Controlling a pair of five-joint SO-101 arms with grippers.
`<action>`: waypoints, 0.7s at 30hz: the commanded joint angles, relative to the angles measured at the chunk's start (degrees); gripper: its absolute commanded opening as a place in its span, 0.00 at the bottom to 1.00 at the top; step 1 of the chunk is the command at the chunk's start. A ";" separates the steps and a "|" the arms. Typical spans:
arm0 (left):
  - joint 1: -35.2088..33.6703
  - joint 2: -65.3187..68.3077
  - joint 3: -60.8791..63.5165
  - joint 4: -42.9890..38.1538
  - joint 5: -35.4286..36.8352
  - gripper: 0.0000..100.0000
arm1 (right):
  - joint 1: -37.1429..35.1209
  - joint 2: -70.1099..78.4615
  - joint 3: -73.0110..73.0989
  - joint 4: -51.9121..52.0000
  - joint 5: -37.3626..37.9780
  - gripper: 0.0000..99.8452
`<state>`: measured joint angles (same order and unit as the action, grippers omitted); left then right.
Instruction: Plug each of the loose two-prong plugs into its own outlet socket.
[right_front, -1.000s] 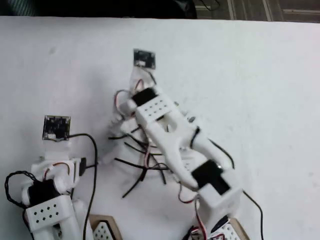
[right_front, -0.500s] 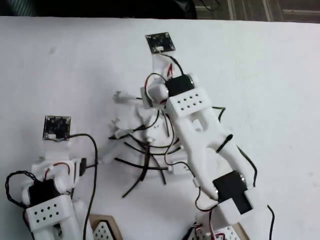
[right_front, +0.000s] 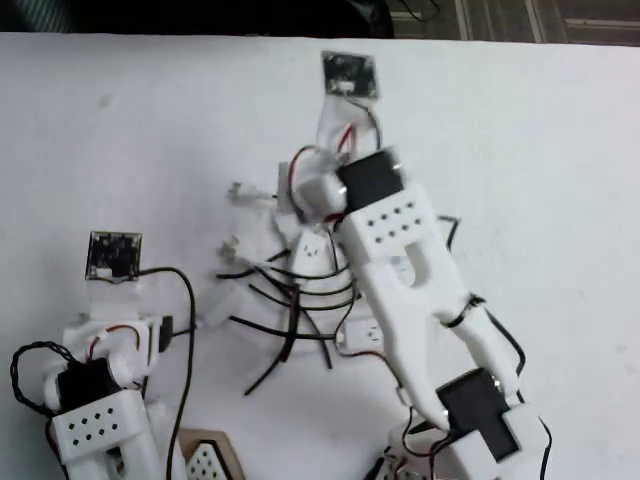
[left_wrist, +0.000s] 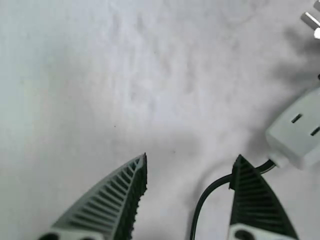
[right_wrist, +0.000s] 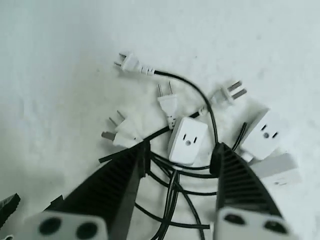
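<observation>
Bright even light w/ glare on white table (right_front: 540, 150), only soft faint shadows.

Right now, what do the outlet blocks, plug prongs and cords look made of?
Outlet blocks: white moulded plastic by the look, smooth faces with a faint sheen and rounded edges.
Plug prongs: bare metal, silvery and catching the light.
Cords: black flexible jacket, probably rubber or PVC. They lie in loose curves, and the exact material can't be told.

All cameras face table (right_front: 560, 150); all share plugs (right_wrist: 168, 105).
</observation>
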<state>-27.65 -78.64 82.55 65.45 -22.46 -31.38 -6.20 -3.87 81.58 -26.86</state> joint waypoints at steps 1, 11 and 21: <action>-0.13 -0.48 -0.26 -0.62 0.09 0.28 | -5.05 1.19 4.13 -2.68 -5.10 0.21; -0.13 -0.48 -0.26 -0.62 0.09 0.28 | -9.19 15.87 10.11 -21.05 -18.99 0.21; -0.13 -0.48 -0.26 -0.62 0.09 0.28 | -9.36 21.58 10.11 -26.68 -26.20 0.21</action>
<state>-27.65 -78.64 82.55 65.45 -22.46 -40.53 15.96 6.68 55.91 -51.56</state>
